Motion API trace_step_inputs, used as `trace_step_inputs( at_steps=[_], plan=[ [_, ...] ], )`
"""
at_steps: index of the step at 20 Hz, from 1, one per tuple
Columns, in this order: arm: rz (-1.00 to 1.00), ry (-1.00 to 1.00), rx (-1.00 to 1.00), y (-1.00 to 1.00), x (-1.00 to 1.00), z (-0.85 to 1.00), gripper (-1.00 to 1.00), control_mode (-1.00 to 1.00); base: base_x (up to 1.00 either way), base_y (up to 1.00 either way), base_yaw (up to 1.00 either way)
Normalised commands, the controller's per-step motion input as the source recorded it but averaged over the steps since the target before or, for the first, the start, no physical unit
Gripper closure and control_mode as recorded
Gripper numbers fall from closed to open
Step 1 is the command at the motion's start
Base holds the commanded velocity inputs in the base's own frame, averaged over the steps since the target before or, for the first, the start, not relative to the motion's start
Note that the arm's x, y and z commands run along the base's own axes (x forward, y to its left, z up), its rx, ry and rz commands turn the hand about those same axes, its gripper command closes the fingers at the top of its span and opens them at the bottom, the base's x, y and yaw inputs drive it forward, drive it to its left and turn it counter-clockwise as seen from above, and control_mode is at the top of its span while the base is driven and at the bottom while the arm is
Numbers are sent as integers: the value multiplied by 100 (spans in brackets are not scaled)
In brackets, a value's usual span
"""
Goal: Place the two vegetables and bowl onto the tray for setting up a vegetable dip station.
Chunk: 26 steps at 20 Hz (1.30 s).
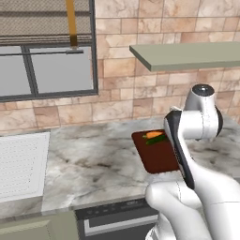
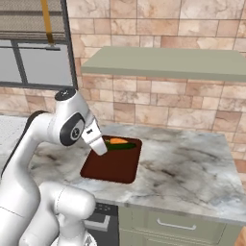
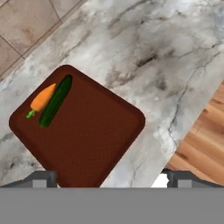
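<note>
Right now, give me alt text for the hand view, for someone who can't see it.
A dark reddish-brown tray on a marble counter holds an orange carrot and a green cucumber side by side near one corner. The open end effector hangs above.

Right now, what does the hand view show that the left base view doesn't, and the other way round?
The hand view shows wooden floor beyond the counter's edge, plus the two fingertips standing wide apart. The left base view shows the window, a white ribbed panel, a shelf and the robot's arm. Both show the tray on the marble counter, with the carrot and a green vegetable lying side by side at one end.
</note>
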Motion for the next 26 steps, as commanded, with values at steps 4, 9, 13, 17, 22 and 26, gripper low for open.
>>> trace_step_inputs(
  at_steps=[4,9,13,17,22,26],
  plan=[
    [0,0,0,0,0,0,-100,100,-89,51,9],
    [0,0,0,0,0,0,-100,100,-63,98,3],
    [0,0,0,0,0,0,-100,100,-3,100,0],
    [0,0,0,0,0,0,-100,100,17,100,-2],
    [0,0,0,0,0,0,-100,100,20,100,-1],
    [0,0,0,0,0,0,-100,100,19,100,-2]
  ],
)
